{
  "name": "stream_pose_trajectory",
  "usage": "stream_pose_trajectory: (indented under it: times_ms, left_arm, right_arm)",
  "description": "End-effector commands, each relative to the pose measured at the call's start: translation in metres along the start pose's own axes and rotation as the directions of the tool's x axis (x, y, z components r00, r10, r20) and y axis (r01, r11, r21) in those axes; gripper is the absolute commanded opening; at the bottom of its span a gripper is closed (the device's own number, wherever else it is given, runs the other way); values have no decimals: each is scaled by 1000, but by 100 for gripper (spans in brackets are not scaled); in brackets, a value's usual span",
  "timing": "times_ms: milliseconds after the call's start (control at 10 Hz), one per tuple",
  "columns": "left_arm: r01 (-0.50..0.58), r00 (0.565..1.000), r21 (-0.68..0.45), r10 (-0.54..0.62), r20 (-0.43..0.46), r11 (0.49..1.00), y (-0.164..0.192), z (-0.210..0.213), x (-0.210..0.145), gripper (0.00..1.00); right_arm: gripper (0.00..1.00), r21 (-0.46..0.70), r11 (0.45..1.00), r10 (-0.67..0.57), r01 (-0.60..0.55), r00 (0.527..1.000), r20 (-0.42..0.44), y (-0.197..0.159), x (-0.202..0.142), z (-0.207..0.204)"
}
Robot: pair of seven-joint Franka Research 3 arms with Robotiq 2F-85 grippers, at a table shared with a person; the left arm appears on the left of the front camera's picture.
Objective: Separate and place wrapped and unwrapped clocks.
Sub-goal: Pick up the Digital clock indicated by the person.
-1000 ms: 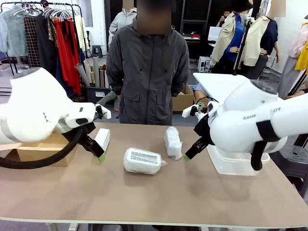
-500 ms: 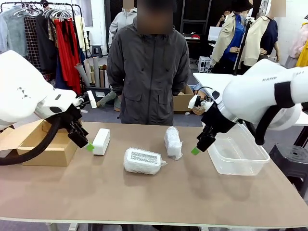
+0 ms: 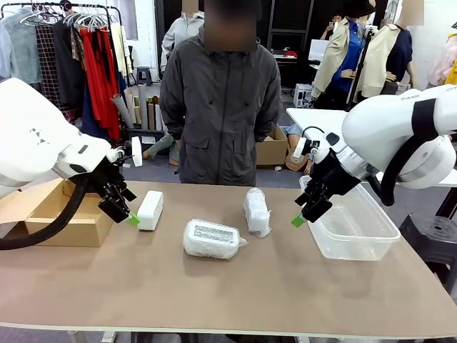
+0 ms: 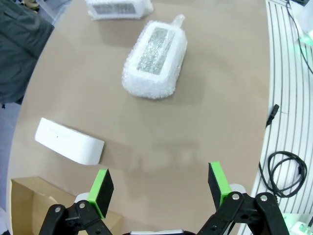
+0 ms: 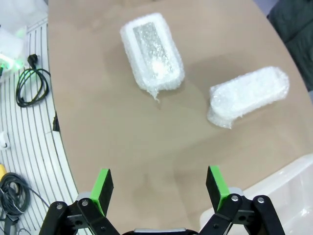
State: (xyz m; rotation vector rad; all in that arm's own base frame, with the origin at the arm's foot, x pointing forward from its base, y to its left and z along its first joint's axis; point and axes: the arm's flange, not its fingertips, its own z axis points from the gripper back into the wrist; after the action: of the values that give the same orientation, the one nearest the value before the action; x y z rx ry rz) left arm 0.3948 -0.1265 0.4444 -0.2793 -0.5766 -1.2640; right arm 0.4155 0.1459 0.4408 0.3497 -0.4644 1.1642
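Observation:
A bare white clock (image 3: 151, 210) stands on its edge left of centre, also seen as a smooth white block (image 4: 69, 141). One wrapped clock (image 3: 211, 239) lies flat mid-table (image 4: 154, 61) (image 5: 152, 50). The other wrapped clock (image 3: 256, 211) stands a little farther back (image 4: 118, 8) (image 5: 248, 96). My left gripper (image 3: 128, 216) hangs open just left of the bare clock, with nothing between its fingers (image 4: 100, 189). My right gripper (image 3: 300, 218) is open too, in the air between the farther wrapped clock and the tub, its pads (image 5: 216, 184) apart.
A brown cardboard box (image 3: 61, 214) sits open at the left edge (image 4: 29, 201). A clear plastic tub (image 3: 351, 227) stands at the right (image 5: 274, 193). A person in a dark jacket (image 3: 219, 100) stands at the far side. Cables lie on a white ribbed surface.
Both arms have risen and pulled outward. The left gripper drew back to the bare clock's left. The right gripper moved right toward the tub. The clocks have not moved.

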Motion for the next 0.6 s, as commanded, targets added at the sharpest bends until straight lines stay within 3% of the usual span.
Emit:
stream_pose_trajectory:
  times_ms: [0,500]
  left_arm:
    - [-10,1000,-9,10,11,1000,1,1,-1,100]
    - [6,999,-15,-6,-31,1000,8,6,-2,100]
  right_arm:
    - [100,1,1000,-6,6,1000,-1,3,4,1]
    - [100,21,1000,2,-2,1000,13,-5,8,1]
